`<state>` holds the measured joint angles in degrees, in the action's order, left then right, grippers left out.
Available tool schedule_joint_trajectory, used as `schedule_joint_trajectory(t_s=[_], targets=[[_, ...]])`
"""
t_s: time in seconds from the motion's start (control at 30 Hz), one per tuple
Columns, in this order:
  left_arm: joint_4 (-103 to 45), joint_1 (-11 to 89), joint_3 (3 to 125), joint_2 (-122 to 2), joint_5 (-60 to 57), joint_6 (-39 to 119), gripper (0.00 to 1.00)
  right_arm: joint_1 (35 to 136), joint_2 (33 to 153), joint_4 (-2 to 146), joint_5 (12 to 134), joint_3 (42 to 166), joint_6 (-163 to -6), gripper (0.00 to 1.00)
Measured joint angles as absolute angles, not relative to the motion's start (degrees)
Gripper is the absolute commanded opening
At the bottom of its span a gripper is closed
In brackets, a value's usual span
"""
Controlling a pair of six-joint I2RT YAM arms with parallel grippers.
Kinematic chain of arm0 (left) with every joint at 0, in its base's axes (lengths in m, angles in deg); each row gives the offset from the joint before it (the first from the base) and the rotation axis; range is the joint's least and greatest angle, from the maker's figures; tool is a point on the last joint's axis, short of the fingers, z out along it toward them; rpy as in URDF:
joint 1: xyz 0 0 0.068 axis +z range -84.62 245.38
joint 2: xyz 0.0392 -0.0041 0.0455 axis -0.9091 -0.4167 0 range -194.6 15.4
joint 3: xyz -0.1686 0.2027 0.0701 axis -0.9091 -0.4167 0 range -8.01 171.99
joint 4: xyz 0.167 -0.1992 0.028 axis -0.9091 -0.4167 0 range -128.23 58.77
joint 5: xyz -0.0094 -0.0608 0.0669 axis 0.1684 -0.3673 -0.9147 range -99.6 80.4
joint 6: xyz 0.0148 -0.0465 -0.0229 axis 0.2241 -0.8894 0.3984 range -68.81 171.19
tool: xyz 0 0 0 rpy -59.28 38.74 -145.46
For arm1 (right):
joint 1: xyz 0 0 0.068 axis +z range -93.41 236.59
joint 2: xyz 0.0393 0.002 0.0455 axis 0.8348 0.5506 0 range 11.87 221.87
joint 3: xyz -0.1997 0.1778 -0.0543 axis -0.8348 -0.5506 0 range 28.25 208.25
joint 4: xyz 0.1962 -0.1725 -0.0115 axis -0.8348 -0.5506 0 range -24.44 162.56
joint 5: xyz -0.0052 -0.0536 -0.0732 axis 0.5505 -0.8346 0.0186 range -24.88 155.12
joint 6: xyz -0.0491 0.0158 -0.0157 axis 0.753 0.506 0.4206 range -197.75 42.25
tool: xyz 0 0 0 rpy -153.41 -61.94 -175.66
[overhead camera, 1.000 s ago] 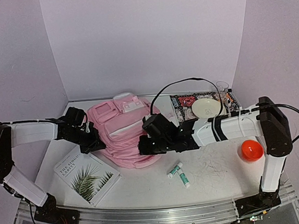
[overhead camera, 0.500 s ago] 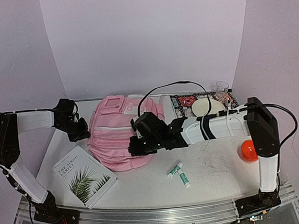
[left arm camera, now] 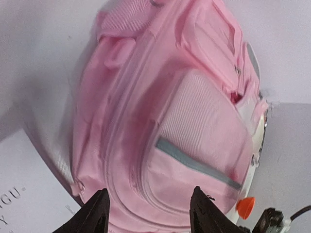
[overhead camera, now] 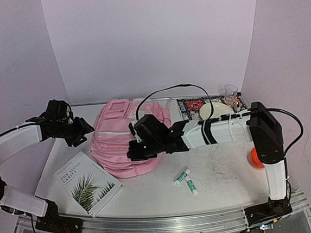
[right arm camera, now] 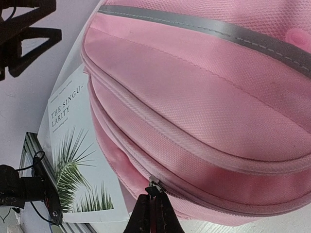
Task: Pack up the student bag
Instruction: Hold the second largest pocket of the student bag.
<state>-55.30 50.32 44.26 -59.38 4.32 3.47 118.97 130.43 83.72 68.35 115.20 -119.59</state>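
The white worktop (overhead camera: 226, 178) carries everything. On its middle-left part lies the student bag (overhead camera: 120, 147), with the front pockets facing up, so its zips can be reached from above. Just beside its near-left corner lies a book (overhead camera: 88, 182) with a palm leaf on the cover; I judge that it waits there to be packed. The right tool (right arm camera: 152, 199) reaches across to the near edge of the bag, and its fingers are pressed together on the zipper pull (right arm camera: 154, 183) of a long curved seam. The grip is low on the curve probably because the zip must be drawn along it to open the compartment. The left tool (left arm camera: 149, 191) hovers at the left side of the bag with its fingers apart and nothing between them, perhaps ready to steady the soft fabric. Two small tubes (overhead camera: 185, 181) lie on the worktop near the bag's right side, apart from it.
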Motion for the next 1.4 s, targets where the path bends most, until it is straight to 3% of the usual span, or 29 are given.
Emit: schedule_joint_trajectory(t_s=[0.23,0.67,0.97,1.07,1.3,1.4], targets=[[-53.65,40.44,39.07,-57.65,4.71,-6.79,0.60,118.92,130.83,84.59,69.63,115.40,-119.07,0.00],[-43.99,33.24,32.28,-56.34,1.12,-24.79,0.60,118.72,130.96,85.13,70.76,115.40,-118.26,0.00],[-39.62,29.62,32.05,-60.15,-3.07,-29.78,0.55,118.60,130.96,85.40,71.30,115.40,-117.43,0.00],[-38.59,28.47,32.05,-61.07,-4.66,-31.35,0.48,118.53,130.96,85.36,71.31,115.40,-117.13,0.00],[-37.15,26.92,32.03,-63.47,-6.56,-33.02,0.06,118.20,130.96,85.24,71.22,115.22,-116.49,0.00],[-36.51,26.78,32.00,-63.54,-7.05,-33.25,0.00,118.03,130.96,85.64,71.26,114.15,-116.29,0.00]])
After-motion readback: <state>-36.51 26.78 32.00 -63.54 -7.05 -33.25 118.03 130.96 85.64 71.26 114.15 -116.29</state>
